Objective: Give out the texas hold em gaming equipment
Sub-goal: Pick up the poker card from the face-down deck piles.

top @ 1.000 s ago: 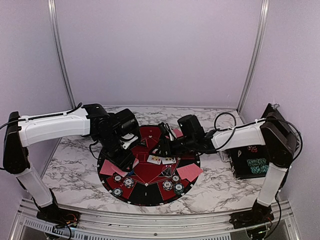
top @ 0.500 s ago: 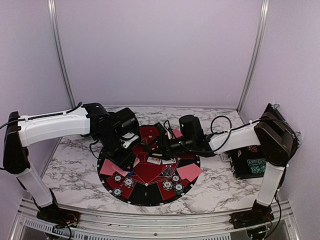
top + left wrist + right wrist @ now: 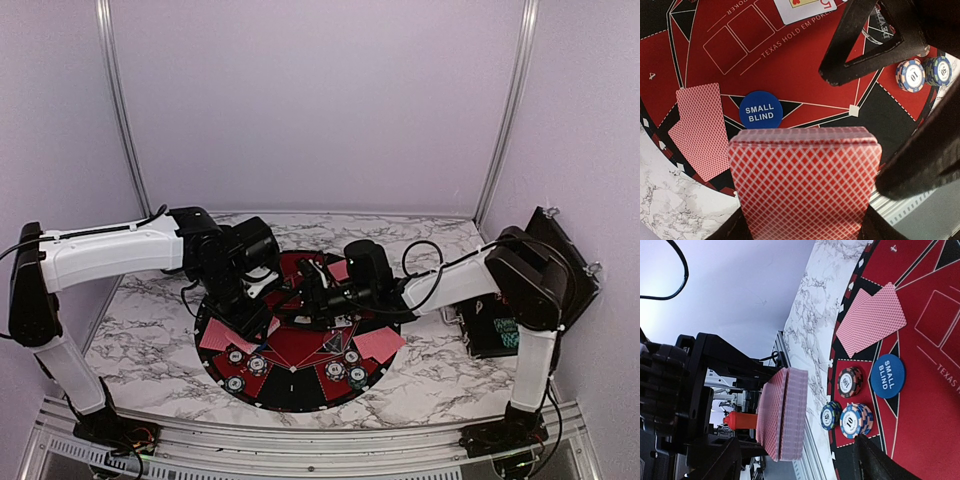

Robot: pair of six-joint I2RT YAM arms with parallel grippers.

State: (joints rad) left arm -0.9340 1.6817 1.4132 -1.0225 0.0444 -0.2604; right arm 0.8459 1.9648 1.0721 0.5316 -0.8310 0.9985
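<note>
- Several poker chips (image 3: 257, 365) sit along near edge of round mat (image 3: 292, 392), L + R of centre.
- 2 face-down card pairs (image 3: 378, 343) at mat's near-L and near-R edges; blue small-blind marker (image 3: 760, 110) just beside L pair.
- L gripper (image 3: 802, 227) clamped on red-backed deck (image 3: 805, 165), over mat's L side.
- R gripper (image 3: 311, 290) over mat centre, jaws apart, empty, near deck.
- Black case (image 3: 500, 330) at R edge of table (image 3: 150, 330).

Cropped at the lower edge, above the round black-and-red mat (image 3: 805, 65): thick stack of red diamond-backed playing cards (image 3: 805, 185). Cut off on the mat's red centre: white face-up card (image 3: 807, 6). Too small to read from overhead, near the mat's rim: small striped round poker chips (image 3: 258, 364).
</note>
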